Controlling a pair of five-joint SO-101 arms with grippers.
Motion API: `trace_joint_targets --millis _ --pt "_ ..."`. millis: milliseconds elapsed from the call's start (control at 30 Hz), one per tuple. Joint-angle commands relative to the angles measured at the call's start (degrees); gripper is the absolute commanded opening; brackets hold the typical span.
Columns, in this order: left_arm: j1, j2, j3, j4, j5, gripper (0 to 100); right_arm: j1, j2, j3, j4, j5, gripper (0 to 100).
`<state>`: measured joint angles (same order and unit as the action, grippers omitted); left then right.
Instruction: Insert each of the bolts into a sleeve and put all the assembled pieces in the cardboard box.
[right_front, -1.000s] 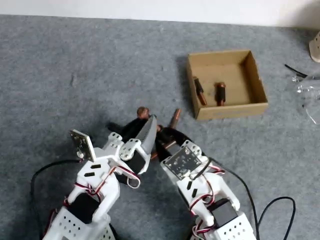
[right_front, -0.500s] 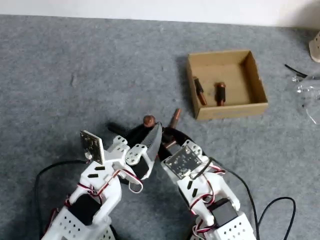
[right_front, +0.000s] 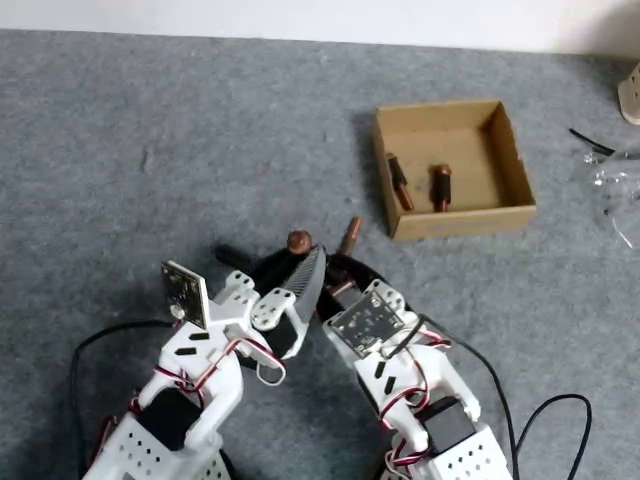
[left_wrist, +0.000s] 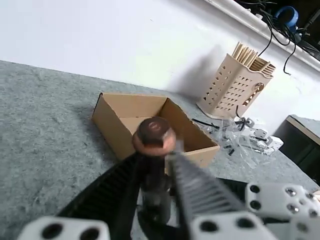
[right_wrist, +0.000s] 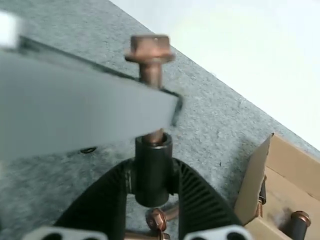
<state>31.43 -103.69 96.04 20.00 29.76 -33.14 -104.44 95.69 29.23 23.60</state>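
"How much of the job was done?"

"From up high, the brown cardboard box (right_front: 460, 222) sat at two o'clock from the arms. Two put-together pieces (right_front: 440, 187) lay inside it, so those were finished. Two loose copper bolts (right_front: 349, 236) lay on the fuzzy grey table mat (right_front: 150, 150). One was at three o'clock from the shiny copper bolt with the six-sided head (right_front: 298, 241), which was held up between the arms."

"What did the left wrist camera show?"

"The left gripper (left_wrist: 154, 162) was opening around that bolt's stem, just under the head. Its fingers had little ridges."

"And the right one?"

"The right gripper (right_wrist: 152, 175) was squeezed round a smooth black tube-shaped sleeve (right_wrist: 152, 162), standing upright. The bolt's tip sat in the sleeve's mouth, but most of the stem was outside. I think that piece needed pushing together and boxing. Then the two loose bolts were left to do."
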Motion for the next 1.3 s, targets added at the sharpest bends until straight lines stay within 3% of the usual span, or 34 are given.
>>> trace_joint_targets --millis 0,67,233,533,767,900,1067,1267 --pt "-0.84 -0.75 1.1 0.7 -0.09 29 1.19 -1.01 6.81 -2.15 0.7 0.5" --pt "-0.66 -0.75 1.1 2.29 -0.09 33 1.19 -1.01 6.81 -2.15 0.7 0.5" --pt "-4.44 -1.01 1.1 2.29 0.18 29 1.27 -1.01 6.73 -2.15 0.79 0.5" --pt "-21.76 -1.1 -1.63 -0.44 14.33 27 2.59 -1.01 6.73 -2.24 0.79 0.5" --pt "-22.99 -0.92 -1.45 -0.44 14.86 27 3.56 -1.01 6.73 -2.24 0.7 0.5" --pt "-22.99 -0.92 -1.45 -0.53 8.35 24 4.26 -1.01 6.73 -2.24 0.62 0.5" --pt "-22.99 -0.92 -1.54 -0.62 -0.97 0 7.43 -1.01 6.81 -2.42 0.62 0.5" --pt "-24.75 -0.92 -1.36 -0.26 -8.18 1 10.77 -1.01 6.9 -3.12 -0.18 0.5"
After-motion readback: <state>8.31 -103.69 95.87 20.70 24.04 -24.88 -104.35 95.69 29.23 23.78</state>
